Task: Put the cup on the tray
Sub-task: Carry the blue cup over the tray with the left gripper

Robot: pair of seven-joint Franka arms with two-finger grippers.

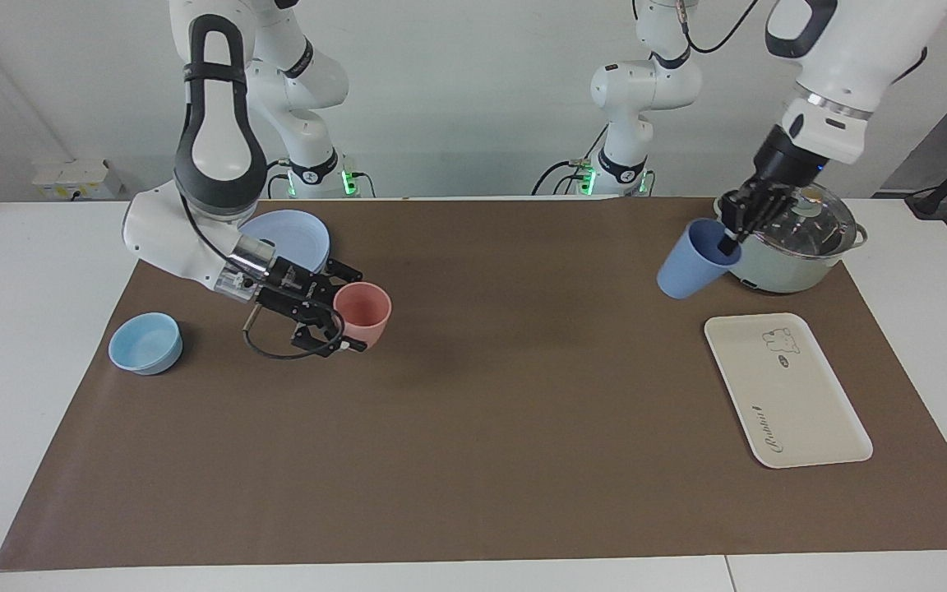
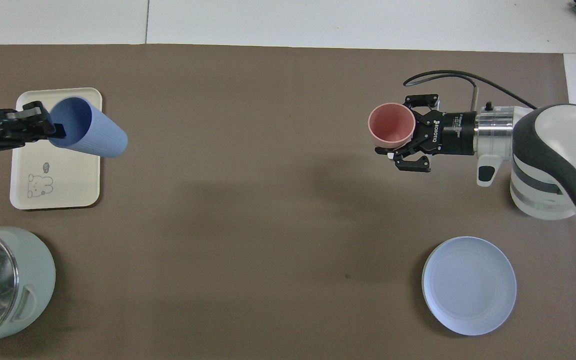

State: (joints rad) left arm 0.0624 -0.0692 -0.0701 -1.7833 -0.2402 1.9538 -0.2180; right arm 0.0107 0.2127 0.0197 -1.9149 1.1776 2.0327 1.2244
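The left gripper (image 1: 736, 228) holds the tilted cup (image 1: 694, 265) by its rim above the mat (image 1: 490, 427).

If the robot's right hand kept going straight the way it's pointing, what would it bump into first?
The pink cup. The right gripper is well above the mat, fingers spread around that cup already, so it would probably push it along. Past it, only bare mat shows.

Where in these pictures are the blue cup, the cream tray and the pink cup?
blue cup (image 1: 685, 271): facing view, on its ribbed outer side.
cream tray (image 1: 794, 403): facing view, on the bare flat middle.
pink cup (image 2: 391, 125): overhead view, inside its open mouth.
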